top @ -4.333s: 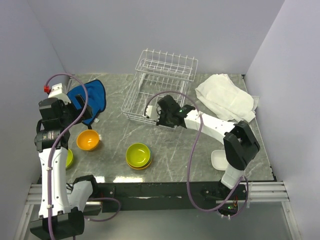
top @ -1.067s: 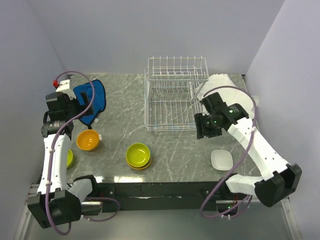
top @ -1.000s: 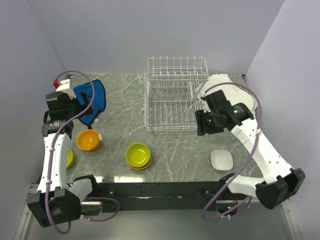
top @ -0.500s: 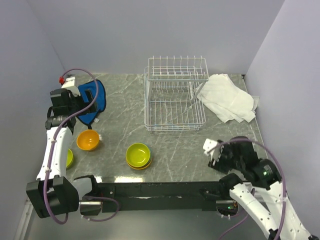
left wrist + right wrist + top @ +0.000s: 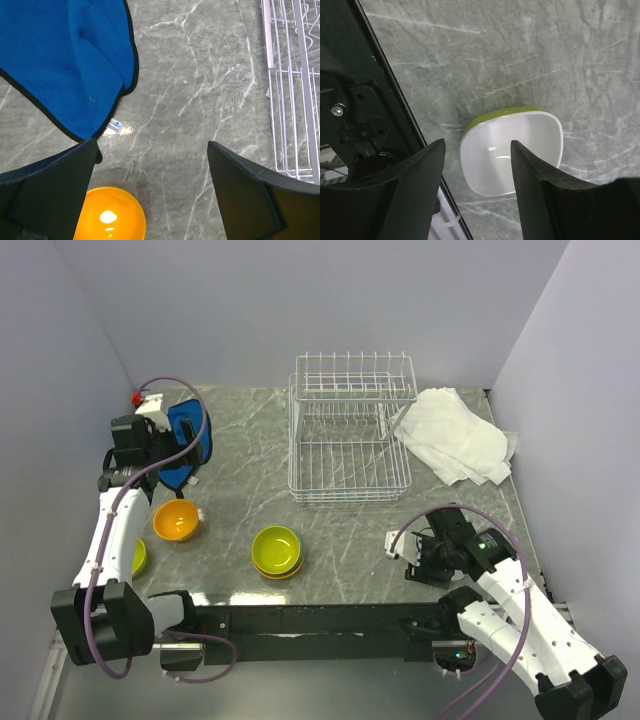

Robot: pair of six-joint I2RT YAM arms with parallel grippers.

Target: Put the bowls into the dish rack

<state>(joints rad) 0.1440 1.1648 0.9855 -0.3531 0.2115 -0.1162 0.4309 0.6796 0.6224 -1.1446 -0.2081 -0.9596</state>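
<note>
The white wire dish rack [image 5: 350, 445] stands at the back centre, and its edge [image 5: 295, 90] shows in the left wrist view. An orange bowl [image 5: 176, 520] [image 5: 110, 220] sits front left. A lime green bowl [image 5: 140, 556] lies beside it, and a green bowl is stacked on an orange one in front of the rack. My left gripper [image 5: 175, 445] [image 5: 152, 146] hangs open above the bare table, between a blue cloth and the orange bowl. My right gripper [image 5: 418, 560] [image 5: 477, 145] is open above a bowl [image 5: 512, 150], white inside and green outside, which my arm hides in the top view.
A blue cloth [image 5: 185, 445] [image 5: 60, 65] lies at the back left. A crumpled white towel [image 5: 455, 435] lies right of the rack. The table's near edge and black frame [image 5: 365, 115] run close to the white-lined bowl. Grey walls close in three sides.
The rack was straightened and shifted right. My right arm has left its side and swung back to the near edge, over the white-lined bowl. My left gripper moved slightly back and right.
</note>
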